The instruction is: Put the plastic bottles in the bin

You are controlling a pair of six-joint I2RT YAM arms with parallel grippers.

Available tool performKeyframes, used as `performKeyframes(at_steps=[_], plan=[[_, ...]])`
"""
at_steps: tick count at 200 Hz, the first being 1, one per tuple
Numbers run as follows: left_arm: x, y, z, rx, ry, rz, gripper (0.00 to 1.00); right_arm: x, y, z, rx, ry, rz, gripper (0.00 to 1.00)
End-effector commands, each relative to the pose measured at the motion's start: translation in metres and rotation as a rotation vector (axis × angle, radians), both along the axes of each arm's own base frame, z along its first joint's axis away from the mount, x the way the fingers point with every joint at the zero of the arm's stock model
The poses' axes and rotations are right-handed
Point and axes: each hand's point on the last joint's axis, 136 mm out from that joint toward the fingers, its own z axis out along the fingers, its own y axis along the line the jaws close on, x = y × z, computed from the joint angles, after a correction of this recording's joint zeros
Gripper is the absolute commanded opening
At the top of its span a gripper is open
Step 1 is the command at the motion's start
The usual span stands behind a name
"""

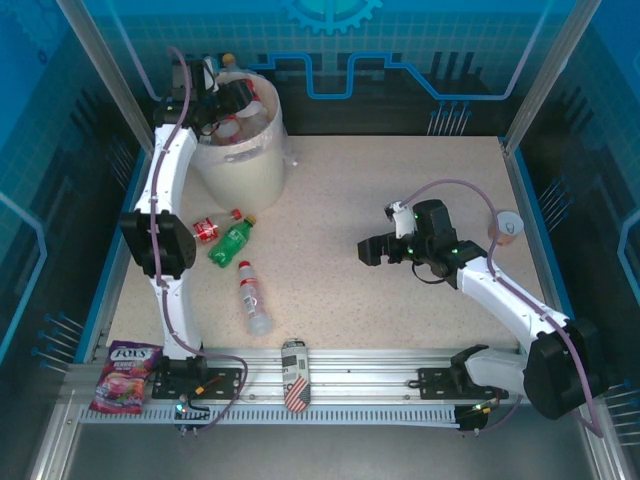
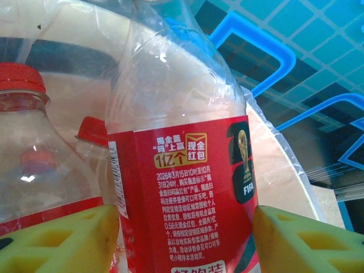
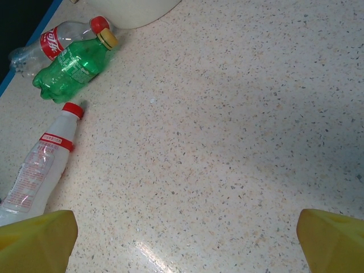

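Note:
My left gripper (image 1: 232,100) hangs over the cream bin (image 1: 245,165) at the back left, opening around a clear red-labelled bottle (image 2: 182,187), with a yellow finger (image 2: 68,239) at each side. Below it, more red-capped bottles (image 2: 34,165) lie inside the bin's lined wall (image 2: 278,165). On the table in front of the bin lie a small red-labelled bottle (image 1: 210,228) (image 3: 54,40), a green bottle (image 1: 232,240) (image 3: 71,71) and a clear red-capped bottle (image 1: 253,296) (image 3: 40,170). My right gripper (image 1: 372,250) (image 3: 187,239) is open over bare table, right of them.
A patterned can (image 1: 295,373) lies on the front rail and a purple candy bag (image 1: 125,375) at the front left. A paper cup (image 1: 508,228) stands by the right wall. The orange cap of a bottle in the bin shows at its back rim.

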Motion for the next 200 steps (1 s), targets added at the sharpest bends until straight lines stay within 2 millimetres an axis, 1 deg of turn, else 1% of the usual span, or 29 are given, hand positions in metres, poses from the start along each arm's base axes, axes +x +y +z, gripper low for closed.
performKeyframes(at_steps=[1,27,57,76,100,122,133,138,154,178,187,200], plan=[[-0.018,0.007,0.050,0.038,-0.079,0.005,0.73,0.007,0.004,0.014,0.004,-0.045,-0.003,1.00],[-0.029,0.012,0.071,0.056,-0.116,0.011,0.84,0.014,-0.006,0.015,-0.009,-0.074,-0.086,1.00],[-0.048,0.019,0.091,0.113,-0.137,0.014,0.89,0.018,-0.010,0.018,-0.005,-0.092,-0.116,1.00],[-0.063,0.023,0.098,0.168,-0.130,0.012,0.92,0.021,-0.011,0.018,-0.009,-0.096,-0.124,1.00],[-0.093,0.026,0.106,0.232,-0.114,0.006,0.96,0.027,-0.013,0.019,-0.009,-0.107,-0.146,1.00],[-0.133,0.029,0.112,0.283,-0.101,0.010,0.99,0.034,-0.015,0.021,-0.005,-0.120,-0.166,1.00],[-0.155,0.031,0.106,0.300,-0.080,0.021,0.99,0.038,-0.016,0.022,-0.003,-0.122,-0.174,1.00],[-0.167,0.032,0.107,0.306,-0.078,0.029,0.99,0.039,-0.015,0.022,-0.002,-0.125,-0.174,1.00],[-0.203,0.035,0.094,0.307,-0.030,0.053,0.98,0.043,-0.016,0.021,-0.006,-0.121,-0.181,1.00],[-0.253,0.031,0.061,0.236,0.065,0.073,0.95,0.052,-0.018,0.018,-0.014,-0.111,-0.205,1.00],[-0.269,0.026,0.045,0.194,0.111,0.078,0.94,0.055,-0.020,0.016,-0.018,-0.105,-0.218,1.00],[-0.291,0.014,0.018,0.145,0.186,0.067,0.94,0.061,-0.021,0.014,-0.019,-0.095,-0.231,1.00]])
